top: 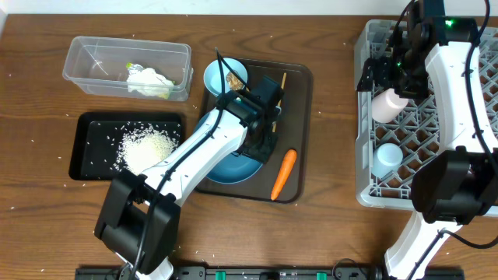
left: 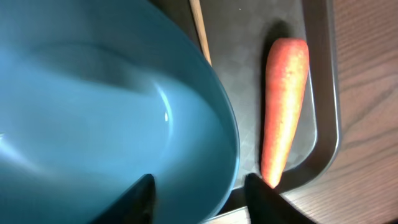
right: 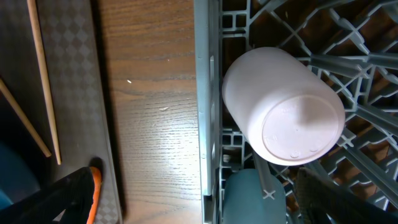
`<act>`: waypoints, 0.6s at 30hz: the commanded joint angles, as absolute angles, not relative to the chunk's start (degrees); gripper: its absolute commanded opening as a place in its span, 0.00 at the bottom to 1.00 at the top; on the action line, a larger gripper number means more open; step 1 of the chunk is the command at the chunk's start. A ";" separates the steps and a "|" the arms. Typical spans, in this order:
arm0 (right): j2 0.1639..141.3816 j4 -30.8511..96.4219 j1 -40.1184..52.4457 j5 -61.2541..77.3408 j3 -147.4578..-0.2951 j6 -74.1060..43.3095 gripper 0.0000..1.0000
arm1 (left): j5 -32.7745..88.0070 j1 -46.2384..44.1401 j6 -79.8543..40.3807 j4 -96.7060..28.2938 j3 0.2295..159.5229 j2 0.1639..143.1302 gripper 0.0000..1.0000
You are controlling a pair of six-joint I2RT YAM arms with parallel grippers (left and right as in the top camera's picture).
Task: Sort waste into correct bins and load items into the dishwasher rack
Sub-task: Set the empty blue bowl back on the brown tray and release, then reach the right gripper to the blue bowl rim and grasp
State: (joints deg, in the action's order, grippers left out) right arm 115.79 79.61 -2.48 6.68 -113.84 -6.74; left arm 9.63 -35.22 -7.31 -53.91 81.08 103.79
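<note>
My left gripper (top: 261,144) (left: 199,202) is open, its fingers astride the rim of the large blue bowl (top: 233,169) (left: 93,106). The orange carrot (top: 284,173) (left: 285,112) lies right of the bowl. A chopstick (left: 200,31) (right: 43,81) lies behind it. The small light blue bowl (top: 218,76) holds the brown lump (top: 233,79). My right gripper (top: 389,74) (right: 202,205) is open and empty over the left edge of the grey rack (top: 366,117) (right: 208,93). The pinkish-white cup (top: 387,103) (right: 283,102) and the light blue cup (top: 387,158) (right: 252,196) sit in the rack.
The bowls, carrot and chopsticks lie on a dark brown serving tray (top: 299,101) (left: 323,93). The clear tub (top: 85,50) at the far left holds tissue (top: 149,79) and a wrapper (top: 134,68). The black tray (top: 85,128) holds rice (top: 146,148). Stray grains dot the table.
</note>
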 commanded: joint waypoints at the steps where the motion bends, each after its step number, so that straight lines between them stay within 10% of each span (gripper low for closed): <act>1: 114.98 79.11 -0.97 7.31 -114.54 -6.31 0.96 | 10.04 -35.22 -8.75 -54.08 82.24 103.37 0.50; 18: 117.82 65.82 17.98 16.34 -114.52 -5.76 0.90 | 9.56 -19.29 -10.44 -55.20 89.76 80.77 0.65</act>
State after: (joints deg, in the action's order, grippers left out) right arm 115.92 66.41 14.17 15.81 -113.84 -5.78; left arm 10.20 -23.46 -9.28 -54.46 88.97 84.58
